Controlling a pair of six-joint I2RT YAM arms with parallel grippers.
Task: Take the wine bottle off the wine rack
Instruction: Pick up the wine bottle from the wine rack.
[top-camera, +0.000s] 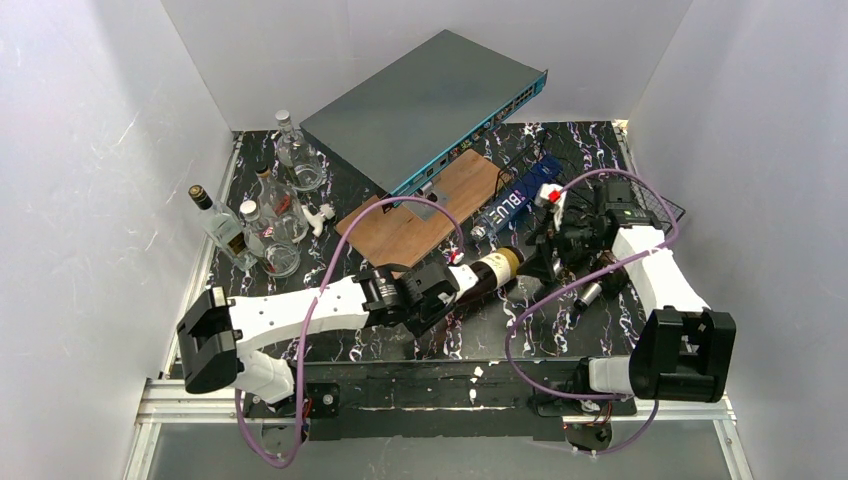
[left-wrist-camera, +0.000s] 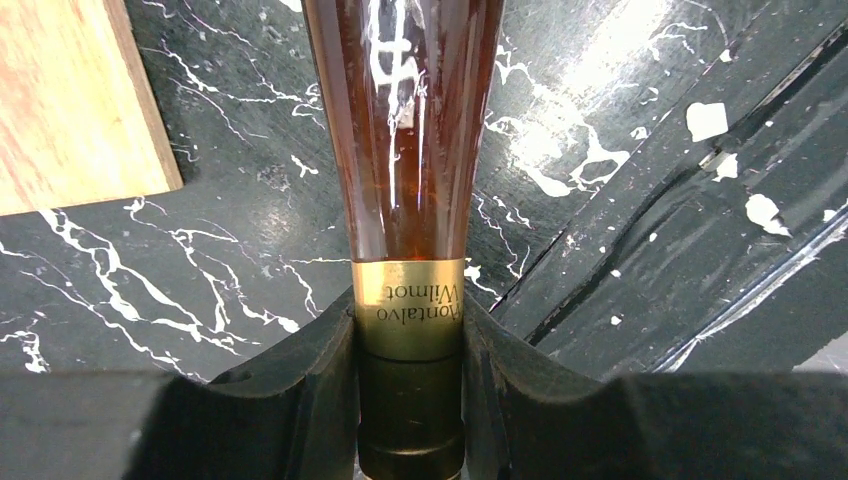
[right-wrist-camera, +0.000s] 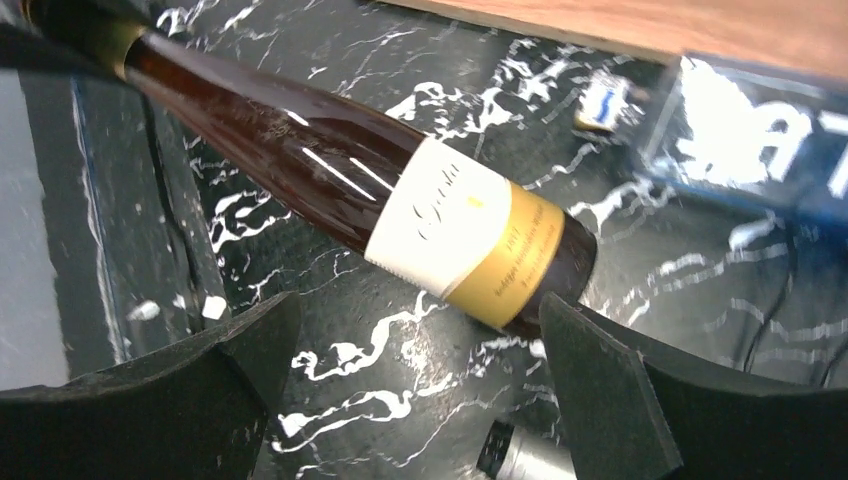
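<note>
The wine bottle (top-camera: 493, 271), dark amber with a white and gold label, lies level over the black marbled table, neck to the left. My left gripper (top-camera: 441, 285) is shut on its neck; in the left wrist view the fingers (left-wrist-camera: 320, 390) clamp the gold foil band and dark cap of the bottle (left-wrist-camera: 410, 150). My right gripper (top-camera: 543, 264) is open at the bottle's base. In the right wrist view the bottle (right-wrist-camera: 400, 205) lies just beyond the gripper (right-wrist-camera: 420, 320), its base next to the right finger (right-wrist-camera: 600, 380). The black wire wine rack (top-camera: 668, 208) shows at the right, mostly hidden by the right arm.
A grey network switch (top-camera: 420, 105) leans on a brown wooden board (top-camera: 420, 215) at the back. A blue bottle (top-camera: 515, 205) lies beside the board. Several clear glass bottles (top-camera: 265, 215) stand at the left. The silver neck of another dark bottle lies below the right gripper.
</note>
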